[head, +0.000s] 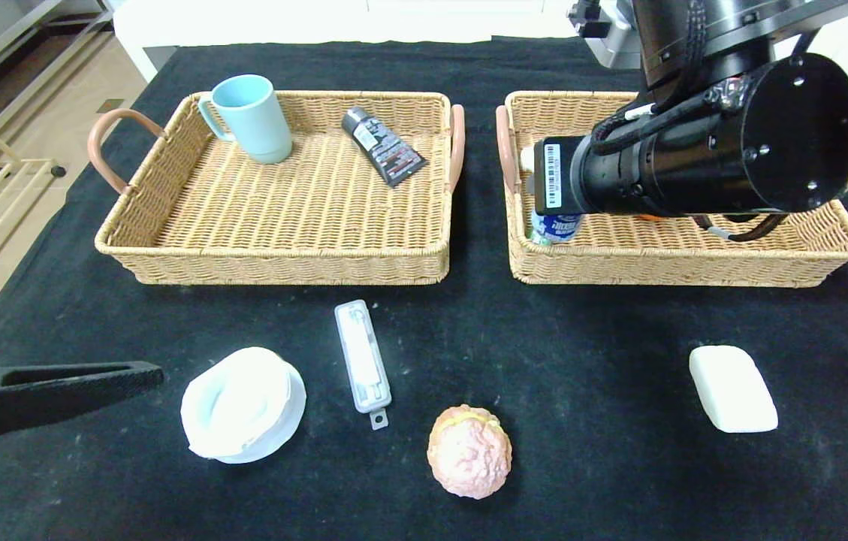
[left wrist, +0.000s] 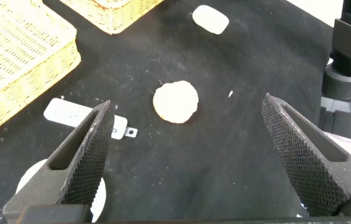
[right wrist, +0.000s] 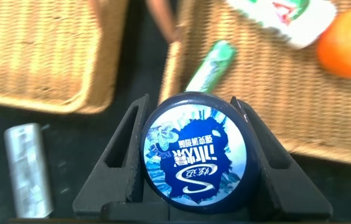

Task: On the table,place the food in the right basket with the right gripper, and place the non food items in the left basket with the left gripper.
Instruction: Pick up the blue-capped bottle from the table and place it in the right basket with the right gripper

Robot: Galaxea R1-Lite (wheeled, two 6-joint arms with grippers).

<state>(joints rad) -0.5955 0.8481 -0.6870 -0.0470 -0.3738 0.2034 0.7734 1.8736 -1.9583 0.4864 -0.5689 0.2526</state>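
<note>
**Blue jar held over the right basket; four items remaining on the table**

- Right gripper [right wrist: 194, 155]: positioned above the near-left corner of the right basket [head: 683, 259]. Its fingers are closed partway against the sides of the small dark blue jar [right wrist: 195, 149], which is gripped between them. In the head view only the lower part of the jar is seen beneath the arm.
- Right basket, contents: an orange [right wrist: 350, 38], a slim green gum pack [right wrist: 211, 65] and a white packet with red and green print [right wrist: 287, 17] are seen lying inside.
- Left gripper [left wrist: 188, 155]: held low at about 8 o'clock on the table [head: 581, 421], just beside the round white dish [head: 243, 404]. Its fingers are spread wide, with nothing between them.
- Left basket [head: 281, 255]: at about 11 o'clock; a light blue mug [head: 251, 118] and a dark tube [head: 384, 145] are contained.
- Long white plastic case [head: 363, 361]: laid at about 7 o'clock, just beside the dish.
- Pinkish-brown bun-like ball [head: 469, 451]: placed at 6 o'clock.
- White soap-like block [head: 731, 388]: placed at about 4 o'clock, well apart from the rest.
</note>
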